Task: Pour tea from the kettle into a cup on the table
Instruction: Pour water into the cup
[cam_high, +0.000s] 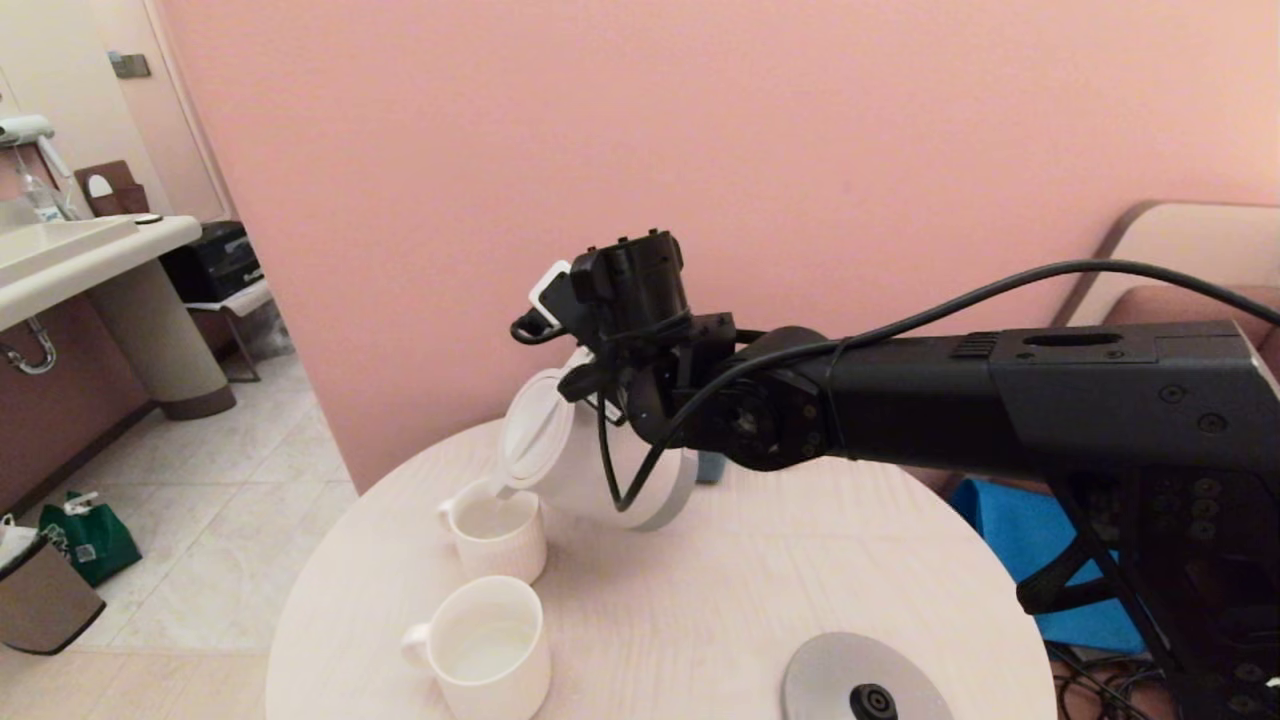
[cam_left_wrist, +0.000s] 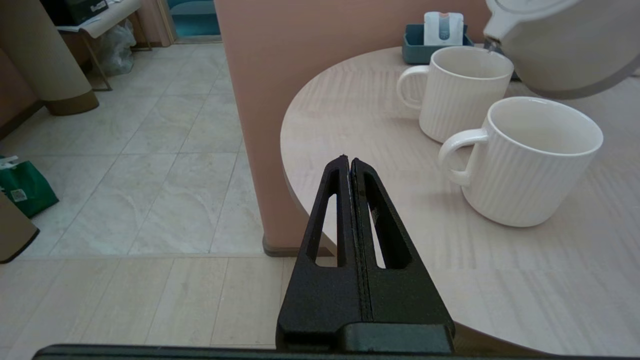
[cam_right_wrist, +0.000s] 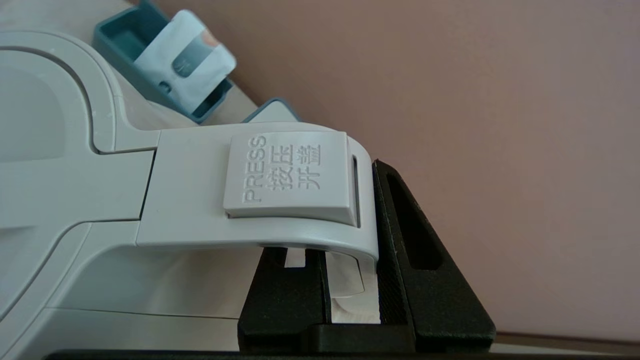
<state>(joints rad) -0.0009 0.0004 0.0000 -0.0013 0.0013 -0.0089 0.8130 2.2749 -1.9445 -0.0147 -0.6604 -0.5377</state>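
A flat grey round base disc with a black centre connector (cam_high: 865, 680) lies at the near edge. A teal plastic tray (cam_left_wrist: 417, 47) holds a pale blue-and-white sachet (cam_left_wrist: 443, 27). On the tiled floor (cam_left_wrist: 165, 150) sits a green bag (cam_high: 88, 535).

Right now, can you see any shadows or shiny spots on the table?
Head view: a faint, soft shadow on the table under the tilted kettle; no glare. Left wrist view: the cup and the nearer mug cast pale shadows. Right wrist view: the handle's underside is shaded where the right gripper holds the kettle.
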